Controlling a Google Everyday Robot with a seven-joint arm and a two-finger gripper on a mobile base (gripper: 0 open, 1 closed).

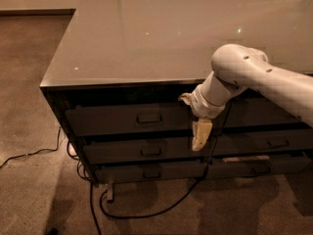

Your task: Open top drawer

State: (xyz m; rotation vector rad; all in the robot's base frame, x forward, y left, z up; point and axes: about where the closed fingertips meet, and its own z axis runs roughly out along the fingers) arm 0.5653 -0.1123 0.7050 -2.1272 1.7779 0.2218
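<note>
The top drawer (117,120) is the wide dark grey front just under the cabinet's glossy top, with a small rectangular loop handle (149,117) at its centre. Its front sits in line with the fronts below and none of its inside shows. My gripper (200,135) hangs pointing downward at the end of the white arm (244,70). It is right of the handle, in front of the drawer's right end and the seam to the drawer below. It does not touch the handle.
Two shallower dark drawers (146,152) lie below, and another column of drawers (274,143) stands to the right. The grey cabinet top (156,33) stretches back. Black cables (146,212) trail over the floor in front of the cabinet and to its left.
</note>
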